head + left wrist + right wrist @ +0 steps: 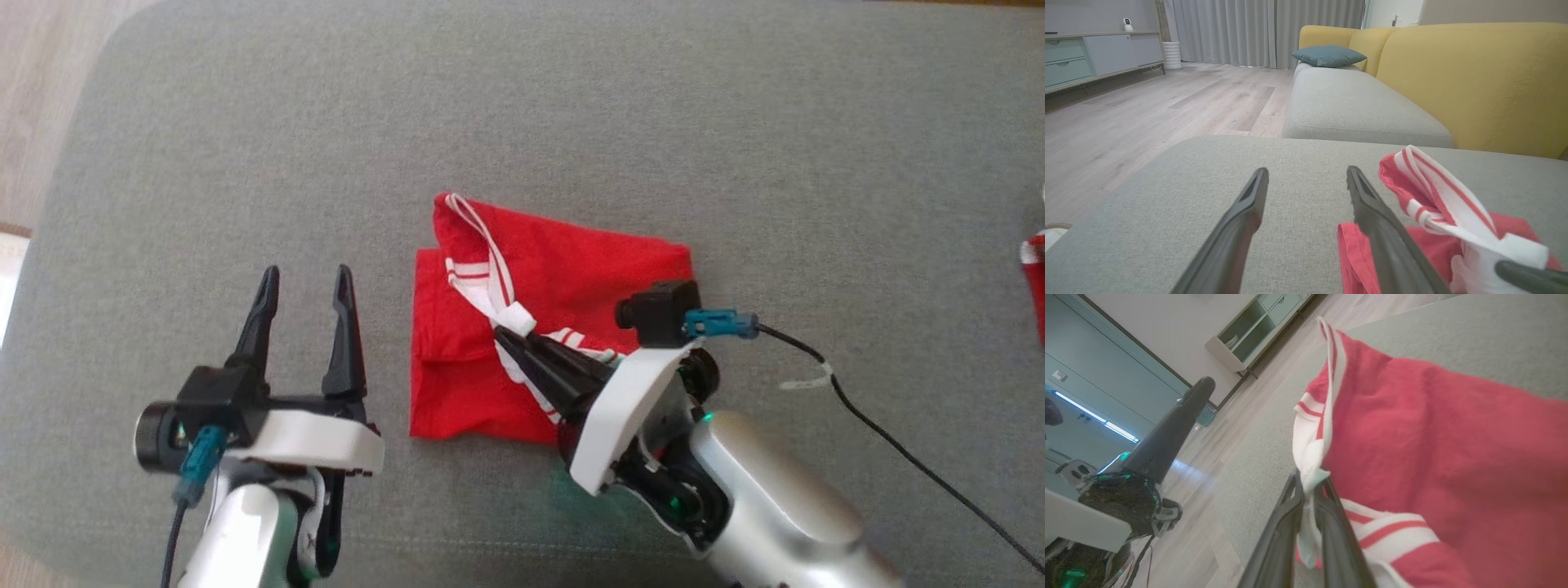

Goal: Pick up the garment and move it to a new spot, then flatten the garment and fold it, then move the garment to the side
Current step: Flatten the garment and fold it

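Note:
A red garment (563,278) with white striped trim lies partly folded in the middle of the grey cushion (522,106). My right gripper (510,331) is shut on the garment's white trim, lifting a strip of it. In the right wrist view the white trim (1310,457) is pinched between the dark fingers, with red cloth (1453,449) spread to the right. My left gripper (306,278) stands open to the left of the garment, nothing between its fingers. In the left wrist view the open fingers (1237,228) frame bare cushion, and the garment (1437,200) rises at the right.
A black cable (890,425) trails from the right wrist camera across the cushion. Another red and white cloth (1035,269) shows at the right edge. Beyond the cushion are a yellow sofa (1474,77), a blue pillow (1329,55) and wooden floor (1147,110).

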Robot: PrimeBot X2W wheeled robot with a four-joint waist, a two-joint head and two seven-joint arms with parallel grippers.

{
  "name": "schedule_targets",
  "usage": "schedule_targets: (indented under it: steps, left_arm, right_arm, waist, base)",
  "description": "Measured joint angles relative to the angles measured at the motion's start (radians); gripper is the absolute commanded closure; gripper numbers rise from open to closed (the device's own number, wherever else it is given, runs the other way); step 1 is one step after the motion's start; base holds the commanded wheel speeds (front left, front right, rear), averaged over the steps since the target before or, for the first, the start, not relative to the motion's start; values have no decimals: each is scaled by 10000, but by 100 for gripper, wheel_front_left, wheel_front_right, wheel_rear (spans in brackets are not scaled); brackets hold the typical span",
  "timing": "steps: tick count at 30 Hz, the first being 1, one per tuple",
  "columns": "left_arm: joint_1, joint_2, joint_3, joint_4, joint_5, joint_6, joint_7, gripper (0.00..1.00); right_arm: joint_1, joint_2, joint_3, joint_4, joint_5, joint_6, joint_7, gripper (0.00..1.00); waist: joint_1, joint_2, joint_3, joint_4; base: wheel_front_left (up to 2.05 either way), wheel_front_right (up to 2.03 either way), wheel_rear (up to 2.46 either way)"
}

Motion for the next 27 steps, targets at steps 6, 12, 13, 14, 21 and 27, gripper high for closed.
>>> schedule_targets:
  steps: [6,12,13,14,21,27]
  left_arm:
    - [-223,-107,-6,33,98,-56,0,0]
    - [-222,-171,56,167,205,-113,0,0]
    - [-223,-180,77,180,221,-113,0,0]
    - [-221,-194,104,188,257,-113,0,0]
    - [-174,-213,199,198,309,-119,0,0]
    - [-136,-209,305,203,353,-123,0,0]
  right_arm:
    - [-886,4,882,1126,575,0,-941,0]
    - [-1421,4,1331,999,754,0,-2351,0]
    - [-1506,2,1323,853,744,0,-2633,0]
    - [-1592,4,1285,723,673,0,-2895,0]
    - [-1652,-491,-155,-184,-502,0,-4125,0]
    - [-773,-1430,-2389,-711,-1737,0,-4247,0]
  waist:
    - [0,0,257,151]
    - [0,0,274,95]
    - [0,0,258,76]
    - [0,0,240,50]
    - [0,0,54,-225]
    - [0,0,-52,-508]
  base:
    - [0,0,0]
    - [0,0,0]
    - [0,0,0]
    - [0,0,0]
    - [0,0,0]
    - [0,0,0]
